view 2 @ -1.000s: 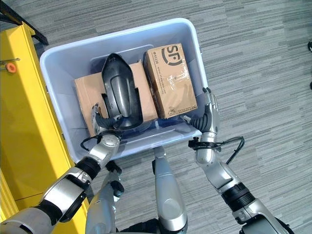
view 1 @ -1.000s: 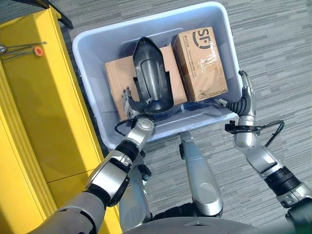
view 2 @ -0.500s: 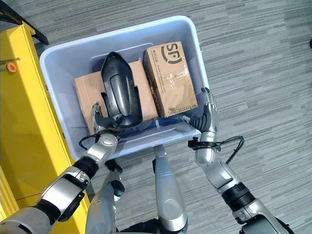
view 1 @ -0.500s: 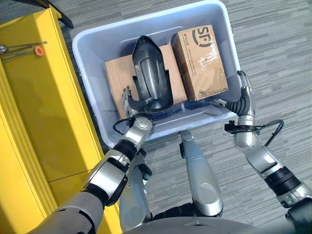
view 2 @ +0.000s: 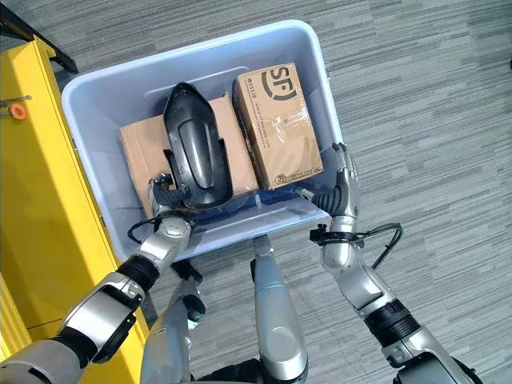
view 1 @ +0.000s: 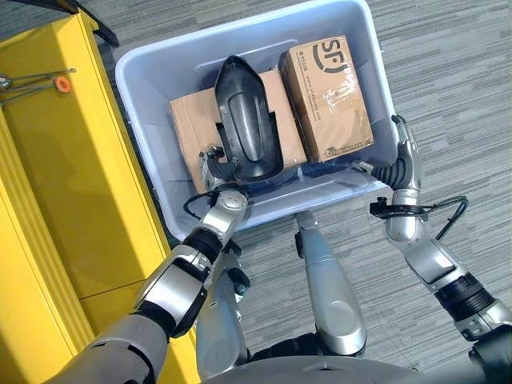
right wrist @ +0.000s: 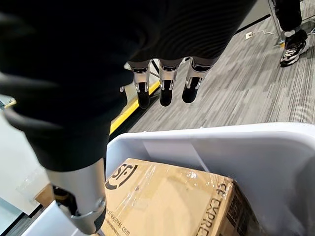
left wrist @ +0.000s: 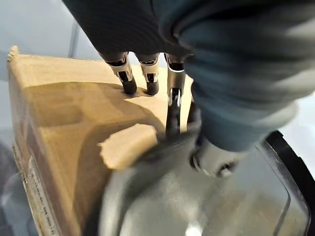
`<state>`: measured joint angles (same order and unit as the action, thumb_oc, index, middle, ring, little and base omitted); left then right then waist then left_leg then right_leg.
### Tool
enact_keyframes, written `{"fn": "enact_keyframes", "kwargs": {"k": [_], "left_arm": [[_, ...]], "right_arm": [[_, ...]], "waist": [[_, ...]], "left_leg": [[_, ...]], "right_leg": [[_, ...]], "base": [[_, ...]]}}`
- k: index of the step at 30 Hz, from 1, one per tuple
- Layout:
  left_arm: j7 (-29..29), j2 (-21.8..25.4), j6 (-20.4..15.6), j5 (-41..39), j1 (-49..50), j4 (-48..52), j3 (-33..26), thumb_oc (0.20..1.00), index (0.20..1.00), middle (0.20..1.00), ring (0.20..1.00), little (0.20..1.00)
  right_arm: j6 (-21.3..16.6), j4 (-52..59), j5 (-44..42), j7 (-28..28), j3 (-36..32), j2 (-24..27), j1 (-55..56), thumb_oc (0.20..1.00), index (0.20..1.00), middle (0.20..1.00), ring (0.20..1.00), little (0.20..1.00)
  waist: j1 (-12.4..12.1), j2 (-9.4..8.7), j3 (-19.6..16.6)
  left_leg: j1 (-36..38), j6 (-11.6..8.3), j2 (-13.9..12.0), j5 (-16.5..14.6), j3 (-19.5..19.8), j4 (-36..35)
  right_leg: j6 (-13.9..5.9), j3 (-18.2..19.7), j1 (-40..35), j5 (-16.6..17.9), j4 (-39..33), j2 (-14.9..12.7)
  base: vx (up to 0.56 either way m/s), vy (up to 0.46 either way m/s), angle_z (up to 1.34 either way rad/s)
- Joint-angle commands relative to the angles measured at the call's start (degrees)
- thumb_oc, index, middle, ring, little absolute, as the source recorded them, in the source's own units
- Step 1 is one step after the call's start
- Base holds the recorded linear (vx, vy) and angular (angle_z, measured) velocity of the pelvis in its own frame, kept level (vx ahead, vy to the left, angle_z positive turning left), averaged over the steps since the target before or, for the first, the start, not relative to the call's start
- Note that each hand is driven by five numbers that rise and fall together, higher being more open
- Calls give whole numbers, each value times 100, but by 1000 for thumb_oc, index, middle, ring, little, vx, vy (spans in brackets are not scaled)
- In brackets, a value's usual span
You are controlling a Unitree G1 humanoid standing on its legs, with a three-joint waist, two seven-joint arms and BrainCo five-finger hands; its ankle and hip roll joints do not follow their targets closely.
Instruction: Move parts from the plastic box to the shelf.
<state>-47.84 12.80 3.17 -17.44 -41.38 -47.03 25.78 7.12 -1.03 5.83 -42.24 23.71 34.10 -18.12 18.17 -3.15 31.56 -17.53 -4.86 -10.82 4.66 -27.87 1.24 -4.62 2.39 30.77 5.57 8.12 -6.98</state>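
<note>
Two hands at the plastic box [view 1: 144, 136], both at its near wall. Left hand [view 1: 213, 160] is inside the box at roughly 7 o'clock of it, fingertips [left wrist: 129, 86] down on the flat cardboard box [view 1: 188, 132] and thumb against the lower rim of the black moulded part [view 1: 246, 128]; the wrist view suggests a pinch on that rim, though the blur there means I cannot tell for certain whether it has a grip. Right hand [view 2: 342, 188] stands outside the box wall at about 4 o'clock, fingers straight and relaxed, holding nothing, thumb toward the rim. The black moulded part lies lengthwise on the flat cardboard box, nose pointing to 12 o'clock. Just beside it, toward 2 o'clock, sits the taped carton [view 1: 332, 96], touching the right wall or nearly so. Yellow shelf [view 1: 72, 200] runs along 9 o'clock, bare but for an orange-capped tool [view 1: 48, 80] at its far end. Progress, as I judge it: nothing transferred yet; all three items remain in the box.
</note>
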Motion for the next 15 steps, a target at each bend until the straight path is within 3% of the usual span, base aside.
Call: {"fn": "enact_keyframes", "kwargs": {"k": [1, 15], "left_arm": [[1375, -999, -103, -674, -273, -180, 320, 200, 200, 200, 200, 200], [1074, -1060, -42, -886, -361, -214, 137, 200, 200, 200, 200, 200]], "right_arm": [[-170, 445, 50, -174, -169, 142, 127, 1000, 1000, 1000, 1000, 1000], [-104, 439, -115, -376, -136, 56, 151, 1000, 1000, 1000, 1000, 1000]], "waist": [[370, -145, -177], [379, -219, -177]], "left_leg": [[-421, -164, -460, -779, 244, 1096], [-652, -176, -494, -765, 281, 1166]], "right_leg": [[-119, -281, 347, -1042, 1059, 122], [-84, -296, 564, -1019, 1093, 195]], "base": [[-1, -49, 0], [4, -50, 0]]}}
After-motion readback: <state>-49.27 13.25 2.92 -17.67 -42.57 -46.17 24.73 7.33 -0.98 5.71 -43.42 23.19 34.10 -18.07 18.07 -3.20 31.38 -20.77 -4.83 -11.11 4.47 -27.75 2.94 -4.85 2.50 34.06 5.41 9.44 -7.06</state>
